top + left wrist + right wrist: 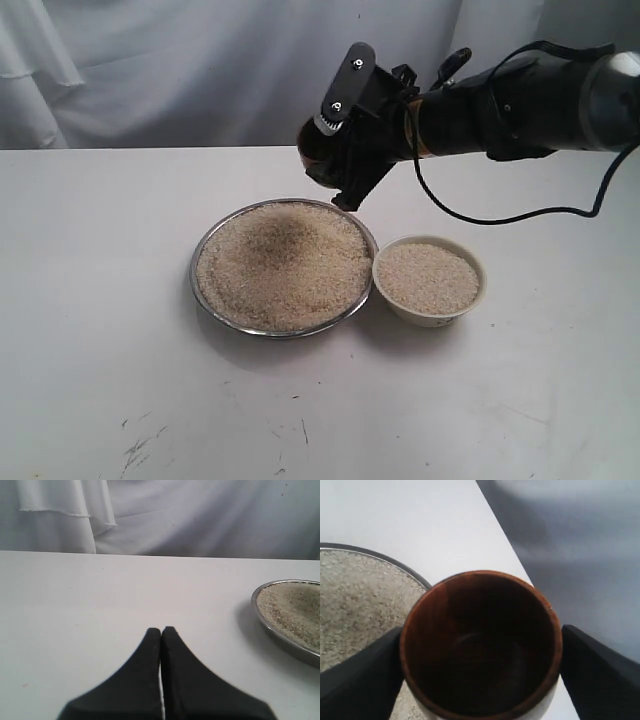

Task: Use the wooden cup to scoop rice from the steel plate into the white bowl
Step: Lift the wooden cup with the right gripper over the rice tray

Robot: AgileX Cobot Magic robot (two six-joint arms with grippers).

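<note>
1. Wooden cup (480,645) sits clamped between the right gripper's (480,680) jaws. It hangs above the far rim of the steel plate (195,275), and its dark inside looks empty.
2. Left gripper (161,635) hovers well above the table (75,590) beside the plate, jaws pressed together.
3. Rice (285,265) heaps the plate; the white bowl (430,318), just beside the plate's right edge, already holds a good deal.
4. Best approach, I judge: dip the cup's lip into the heap at a shallow tilt, push through, then level it before lifting so no grains spill.
</note>
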